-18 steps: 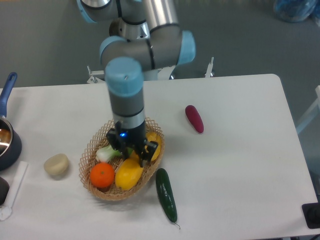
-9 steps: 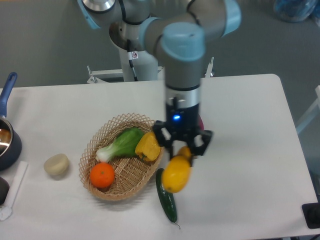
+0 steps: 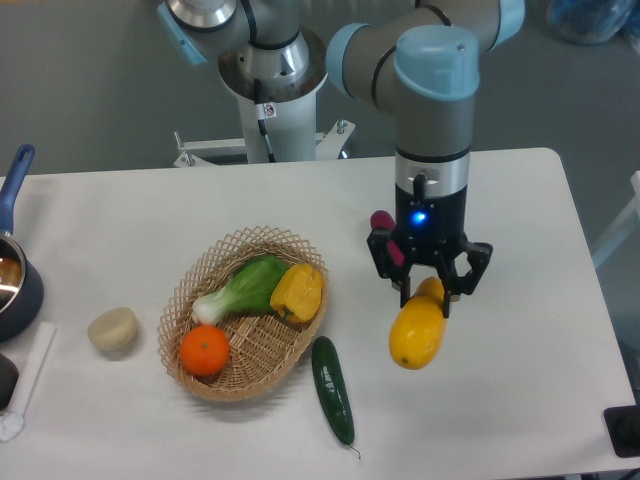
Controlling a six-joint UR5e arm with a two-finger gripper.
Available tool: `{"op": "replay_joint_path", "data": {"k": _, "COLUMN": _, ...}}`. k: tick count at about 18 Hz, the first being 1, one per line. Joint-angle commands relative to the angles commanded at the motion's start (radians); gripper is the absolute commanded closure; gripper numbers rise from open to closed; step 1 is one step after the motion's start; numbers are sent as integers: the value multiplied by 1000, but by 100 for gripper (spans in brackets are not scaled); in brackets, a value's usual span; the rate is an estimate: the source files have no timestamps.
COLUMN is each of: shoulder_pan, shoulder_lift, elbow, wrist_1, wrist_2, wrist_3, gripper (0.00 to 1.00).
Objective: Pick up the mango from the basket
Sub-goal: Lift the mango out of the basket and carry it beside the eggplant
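The yellow mango [image 3: 417,331] hangs in the air to the right of the wicker basket [image 3: 197,376], above the white table. My gripper [image 3: 429,290] is shut on the mango's upper end, its black fingers on either side of the fruit. The basket sits left of centre and holds a round orange [image 3: 205,351], a yellow-orange pepper [image 3: 296,291] and a green leafy vegetable [image 3: 242,286].
A dark green cucumber [image 3: 333,389] lies just right of the basket. A purple-red vegetable [image 3: 383,225] lies behind the gripper, mostly hidden. A beige lump [image 3: 112,329] rests left of the basket. A blue-handled pot [image 3: 14,268] is at the left edge.
The gripper lifted the mango out of the basket and carried it right, past the cucumber, to a spot over the table right of centre.
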Motion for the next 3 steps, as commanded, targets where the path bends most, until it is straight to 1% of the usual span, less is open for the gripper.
{"op": "replay_joint_path", "data": {"k": 3, "shoulder_pan": 0, "shoulder_lift": 0, "elbow": 0, "wrist_1": 0, "wrist_2": 0, "wrist_3": 0, "gripper": 57}}
